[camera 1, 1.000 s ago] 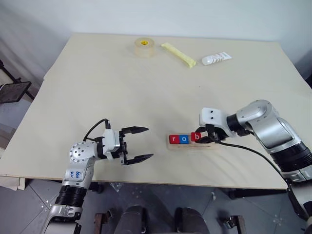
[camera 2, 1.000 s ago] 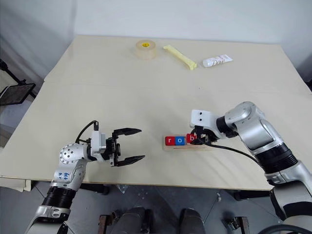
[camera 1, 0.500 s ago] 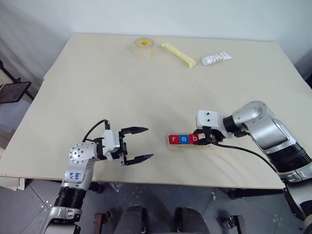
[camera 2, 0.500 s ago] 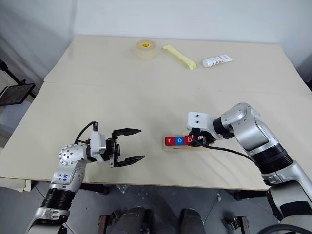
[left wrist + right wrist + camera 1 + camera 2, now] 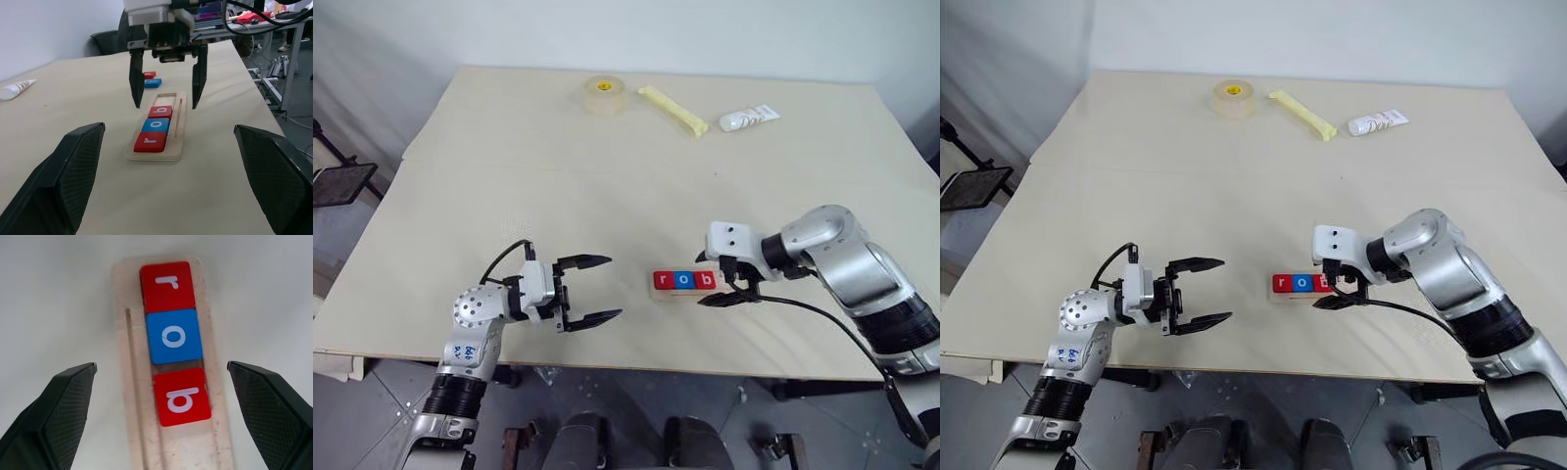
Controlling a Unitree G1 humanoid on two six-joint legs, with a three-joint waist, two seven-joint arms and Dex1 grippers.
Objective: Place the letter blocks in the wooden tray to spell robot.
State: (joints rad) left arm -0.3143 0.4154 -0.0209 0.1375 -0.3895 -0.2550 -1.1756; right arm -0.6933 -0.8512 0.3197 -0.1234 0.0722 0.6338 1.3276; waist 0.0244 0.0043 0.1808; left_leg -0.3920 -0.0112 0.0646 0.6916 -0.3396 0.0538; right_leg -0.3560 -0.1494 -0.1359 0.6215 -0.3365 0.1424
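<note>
Just released: right gripper point(image 5: 727, 284), clamped on the red "b" block point(image 5: 181, 397) a sec ago, now w/ fingers spread wide either side of the wooden tray point(image 5: 129, 293), nothing held. Hovers just over the tray's right end, lower centre-right of left eye view. Meaning for task: third letter set, "r-o-b" done, two slots still to fill at the tray's right end.

Letter blocks so far, left to right in left eye view: red "r" point(image 5: 663, 280), blue "o" point(image 5: 683, 280), red "b". All three flat in the tray, small gap between "o" and "b", narrow groove running alongside. In left wrist view, two more tiles behind the tray, one red point(image 5: 149, 75) and one blue point(image 5: 153, 83), just beside each other on the table point(image 5: 509, 157); letters on them too small to read. Prob. the remaining "o" and "t"; next job looks like fetching the blue one.

Left gripper point(image 5: 593, 289) lower left of frame, fingers apart, empty, pointing toward the tray, unmoved over the last sec.

Other writing: white tube point(image 5: 748, 118) upper right w/ print, not legible. Blue scribble on left forearm, unreadable. Tape roll point(image 5: 603, 93) and yellow stick point(image 5: 672, 110) top centre, no text made out.
</note>
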